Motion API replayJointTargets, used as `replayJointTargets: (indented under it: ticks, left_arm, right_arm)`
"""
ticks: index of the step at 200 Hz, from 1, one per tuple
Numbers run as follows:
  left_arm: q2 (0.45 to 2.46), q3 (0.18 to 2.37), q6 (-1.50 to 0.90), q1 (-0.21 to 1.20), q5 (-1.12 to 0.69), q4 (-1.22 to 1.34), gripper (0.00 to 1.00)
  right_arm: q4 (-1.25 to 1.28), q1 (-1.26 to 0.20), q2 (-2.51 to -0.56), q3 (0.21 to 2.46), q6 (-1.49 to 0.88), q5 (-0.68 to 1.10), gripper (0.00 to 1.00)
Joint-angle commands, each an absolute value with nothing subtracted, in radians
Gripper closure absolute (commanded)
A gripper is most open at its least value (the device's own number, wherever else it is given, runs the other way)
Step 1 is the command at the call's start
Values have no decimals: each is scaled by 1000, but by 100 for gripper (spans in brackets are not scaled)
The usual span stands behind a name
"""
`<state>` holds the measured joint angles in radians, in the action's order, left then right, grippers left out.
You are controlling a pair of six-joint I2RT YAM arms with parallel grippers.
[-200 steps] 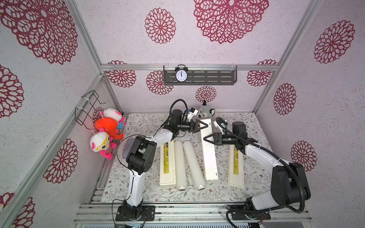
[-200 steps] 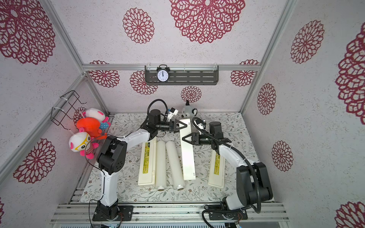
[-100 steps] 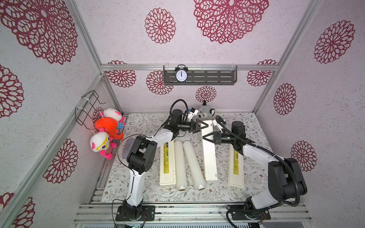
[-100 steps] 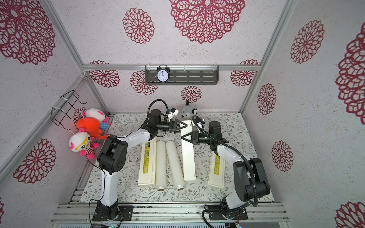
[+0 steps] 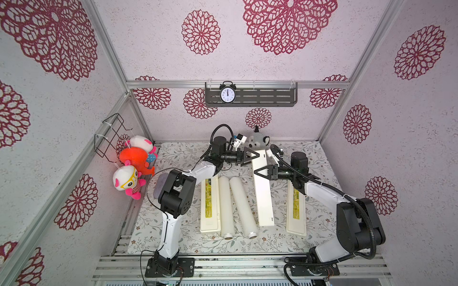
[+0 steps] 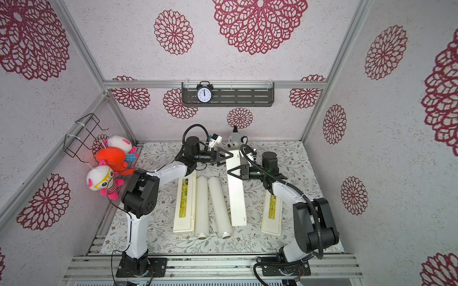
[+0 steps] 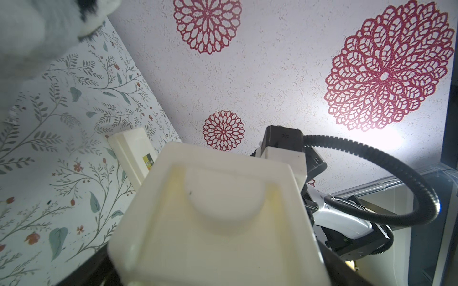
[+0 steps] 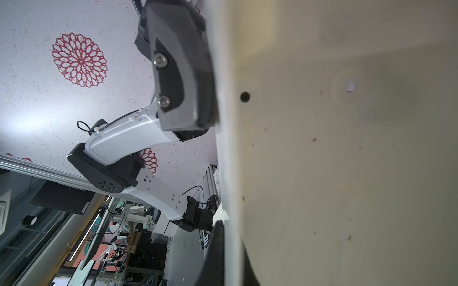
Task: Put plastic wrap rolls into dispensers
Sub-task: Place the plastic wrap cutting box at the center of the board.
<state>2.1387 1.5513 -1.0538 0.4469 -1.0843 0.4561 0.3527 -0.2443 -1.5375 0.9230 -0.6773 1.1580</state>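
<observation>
Right hand (image 5: pixel 256 172), closed, pinches a side wall of the open box (image 5: pixel 264 203) held above the tabletop (image 5: pixel 319 170). Left hand (image 5: pixel 256 155), wide, straddles the box's far end. 2 rolls (image 5: pixel 226 205) lie side by side between that box and the labelled dispenser (image 5: pixel 210 203).

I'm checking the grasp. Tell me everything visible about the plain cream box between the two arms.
The plain cream box is long, narrow, smooth plastic, with no label showing. Its near end is over the floral mat, between a white roll and a labelled dispenser. The right claw is shut on its long edge near the far end. The left claw stands open around that end, which shows a rimmed recess with a half-round bump.
</observation>
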Motion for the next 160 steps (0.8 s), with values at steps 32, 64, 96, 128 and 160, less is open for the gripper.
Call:
replayJointTargets:
  ticks: [32,64,96,128,160]
  left_arm:
    - [2078,1620,-882,341,-930,169,2]
    - [2063,1584,-894,309,-864,136,2]
    - [2041,1564,-857,308,-796,38,0]
    - [1995,1539,-800,314,-704,-100,0]
    - [1974,1506,-783,325,-640,-174,0]
  right_arm:
    - [3,-179,-1576,940,-556,954,100]
    - [-143,-188,-1611,994,-476,814,100]
    - [-324,-240,-1677,1086,-403,539,100]
    - [-376,-294,-1751,1148,-417,298,100]
    - [-398,-351,-1846,1232,-413,166,100]
